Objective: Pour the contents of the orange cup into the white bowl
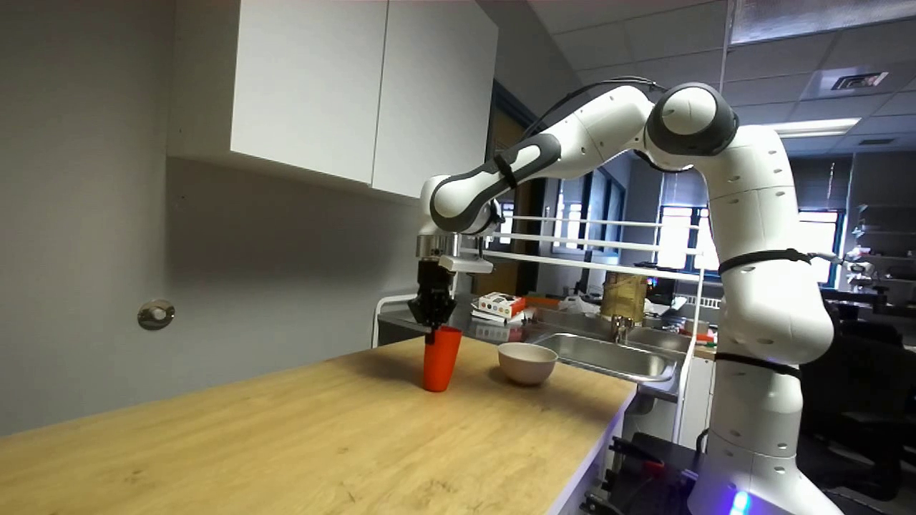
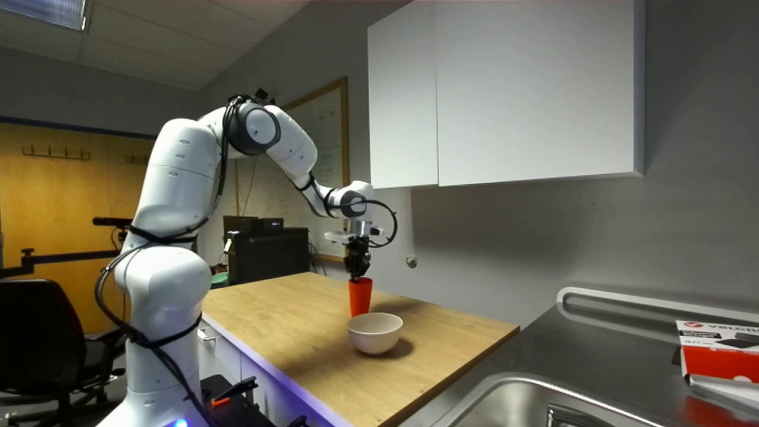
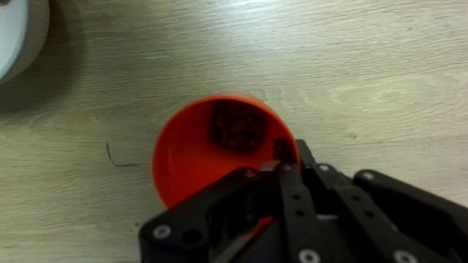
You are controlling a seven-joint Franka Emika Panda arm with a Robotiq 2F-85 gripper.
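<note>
Gripper (image 3: 293, 153) and orange cup (image 3: 204, 160) meet in the wrist view: your jaws are drawn nearly together on the cup's wall, one finger (image 3: 281, 149) inside the rim and one outside, so the cup is in your hold. At its bottom you see small brown pieces (image 3: 237, 129), dark and blurred; their kind cannot be told. The tapered cup is close to upright, mouth upward, over the wooden table (image 1: 322, 443); you cannot tell whether its base touches the surface. The white bowl (image 2: 375, 344) stands on that table in both exterior views, near the cup but apart from it, its mouth facing up. In the wrist view you see only part of the bowl, cut off by the upper left corner, where a brownish patch (image 3: 4, 1) shows within it, too little to identify. Beyond the end of the table you find the metal sink (image 1: 608, 355), and on the dark counter (image 2: 593, 338) beside it a red-and-white box (image 2: 720, 356), whose inside is hidden from you. Above the table hangs the wall cabinet (image 2: 504, 89), its visible doors closed.
</note>
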